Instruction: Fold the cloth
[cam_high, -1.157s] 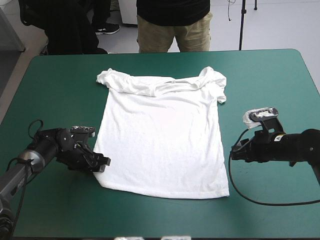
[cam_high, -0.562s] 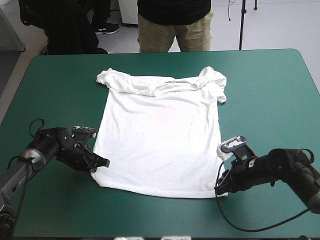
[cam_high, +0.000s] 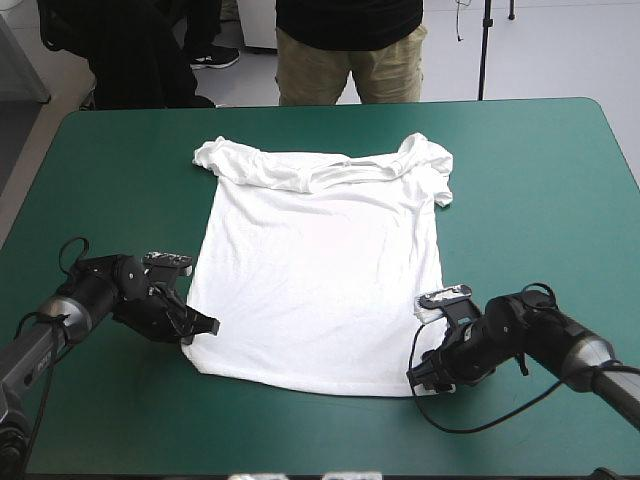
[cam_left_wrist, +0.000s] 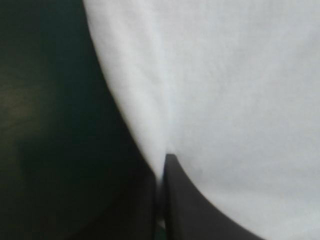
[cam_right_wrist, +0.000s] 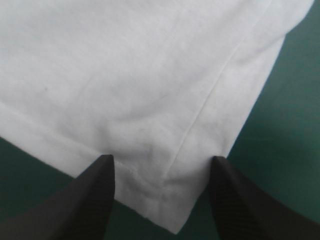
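Observation:
The white T-shirt (cam_high: 320, 290) lies spread flat on the teal-green cover, collar toward the far edge, with its shoulders and sleeves bunched there. My left gripper (cam_high: 197, 330) sits at the shirt's left side near the hem. In the left wrist view its black fingers (cam_left_wrist: 200, 210) meet in an arch, pinching the T-shirt (cam_left_wrist: 225, 90) at its edge. My right gripper (cam_high: 424, 381) rests low at the near right corner of the hem. In the right wrist view the right gripper (cam_right_wrist: 160, 160) stands open, with the T-shirt's corner (cam_right_wrist: 165, 200) lying between its fingers.
The bare teal-green cover (cam_high: 540, 180) runs wide on both sides of the shirt. A narrower strip lies between the hem and the table's near edge.
My right arm swung in from the right side of the table to the shirt's near right corner, and its fingers spread wider. My left gripper closed on the shirt's left edge and barely moved.

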